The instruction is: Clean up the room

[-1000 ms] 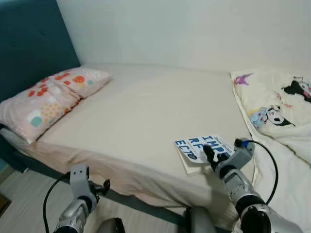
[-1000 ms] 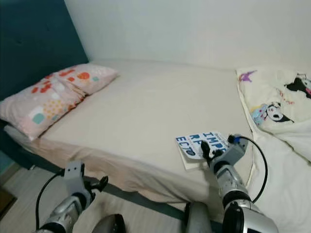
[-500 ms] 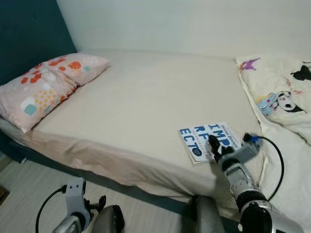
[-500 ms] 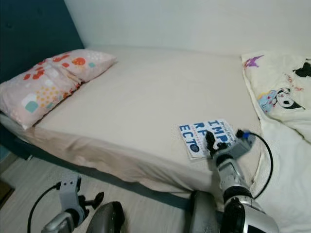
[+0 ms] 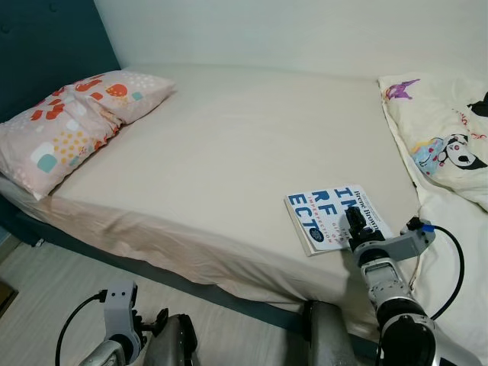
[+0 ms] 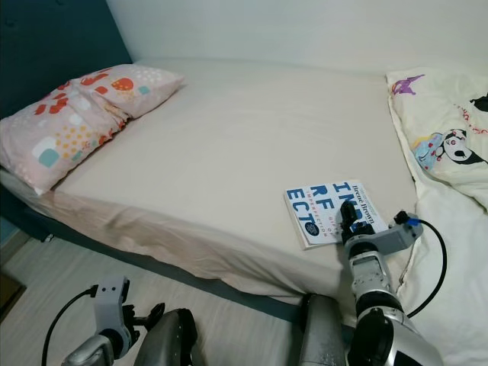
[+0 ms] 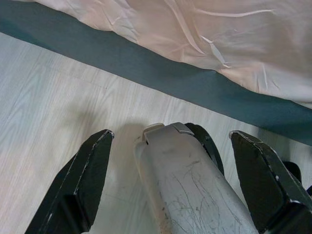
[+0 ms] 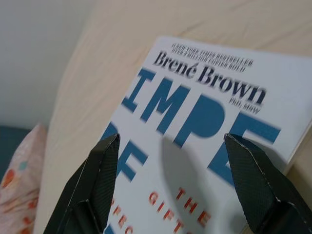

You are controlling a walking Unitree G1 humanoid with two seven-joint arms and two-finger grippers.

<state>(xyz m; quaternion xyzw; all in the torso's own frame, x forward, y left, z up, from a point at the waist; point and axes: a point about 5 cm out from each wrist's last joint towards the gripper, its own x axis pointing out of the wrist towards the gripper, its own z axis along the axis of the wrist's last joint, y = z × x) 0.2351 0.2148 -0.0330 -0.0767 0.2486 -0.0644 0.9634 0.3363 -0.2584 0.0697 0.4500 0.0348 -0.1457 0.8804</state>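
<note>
- The right gripper [image 5: 355, 222] reaches up from the lower right of the frame, its silver forearm angled toward the bed [image 5: 229, 152], the black fingertips over the near right corner of the book [image 5: 333, 219].
- In the right wrist view the two fingers [image 8: 92, 187] stand wide apart with the book's [image 8: 195, 146] white cover and blue lettering between them; nothing is clamped.
- The book lies flat on the beige sheet, lower right of centre, close to the mattress's front edge and just beside the cartoon-print blanket [image 5: 450, 152] that fills the right side.
- The left gripper [image 7: 170, 180] hangs low at the bottom left, near the robot's leg, over the pale wood floor [image 7: 58, 107]; its fingers are spread apart and hold nothing.
- The dark bed base [image 7: 195, 83] runs across the wrist view above that gripper, with the sheet's hem draped over it.
- A pink patterned pillow [image 5: 69, 126] rests at the upper left against the teal headboard [image 5: 53, 46].
- The broad middle of the mattress between pillow and book is bare sheet.
</note>
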